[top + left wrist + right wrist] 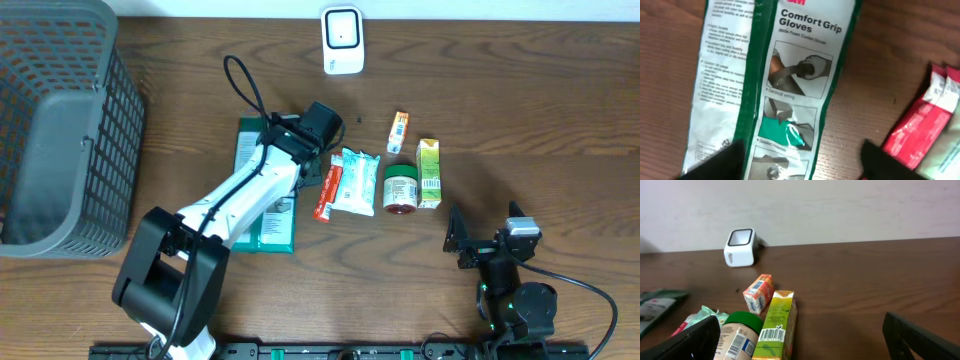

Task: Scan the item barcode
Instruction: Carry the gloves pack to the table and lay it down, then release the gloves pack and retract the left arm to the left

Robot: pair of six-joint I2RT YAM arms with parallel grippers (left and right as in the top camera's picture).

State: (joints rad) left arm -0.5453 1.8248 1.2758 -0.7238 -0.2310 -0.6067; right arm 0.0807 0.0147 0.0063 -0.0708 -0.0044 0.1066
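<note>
- Pickup stage, I judge: the left fingers point(885, 162) stand apart over the gloves pack point(795, 75), which lies flat on the desk point(520, 90), unheld.
- Next move: close on the pack, lift it, and face its barcode to the scanner point(341, 38).
- Right fingers point(920, 340) are apart and empty.
- Counted: one pack, one scanner, one jar point(400, 188), one green carton point(428, 172), one orange carton point(398, 131).

Seen from overhead, the jar point(401, 189) is sitting on the table point(540, 100) as the dial's centre. The carton point(428, 172) is lying just beside it at 3 o'clock. The small box point(399, 131) is lying apart at 12, and the scanner point(341, 40) is standing well beyond at 11. Towards 9, the pouch point(357, 181), the bar point(327, 194) and the gloves packet point(275, 232) are lying in turn, with the basket point(60, 130) sitting farthest out.
</note>
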